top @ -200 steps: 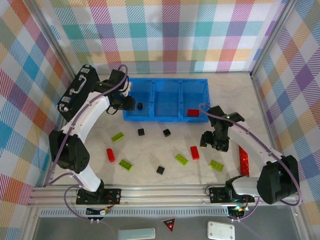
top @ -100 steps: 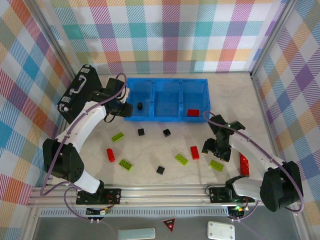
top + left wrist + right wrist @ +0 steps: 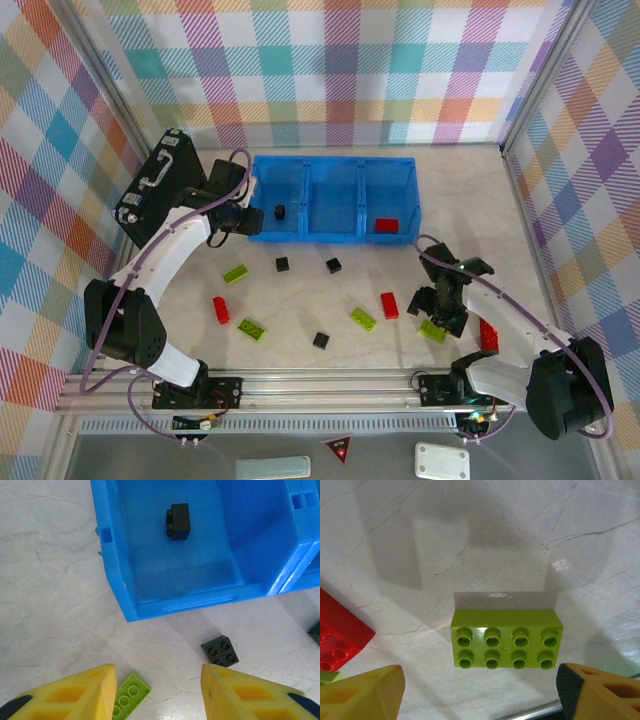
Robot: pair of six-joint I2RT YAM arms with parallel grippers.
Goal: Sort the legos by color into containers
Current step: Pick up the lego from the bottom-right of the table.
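Tray (image 3: 333, 159) holds one black cube (image 3: 280, 211) in its left compartment, one red brick (image 3: 386, 225) in its right; other legos (image 3: 363, 319) lie before it. Left claw (image 3: 157, 680) gapes at its left corner; right claw (image 3: 480, 695), spread wide, hangs over a lime-green brick (image 3: 506, 639) before its right end.

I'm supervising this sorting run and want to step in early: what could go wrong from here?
1. The right hand hangs open above the lime-green eight-stud plastic brick. A red plastic brick lies beside one finger and might get bumped or pinched along.
2. The translucent blue three-compartment tray holds a black cube in its left compartment and a second red brick in its right. The green one dropped in either would be mis-sorted.
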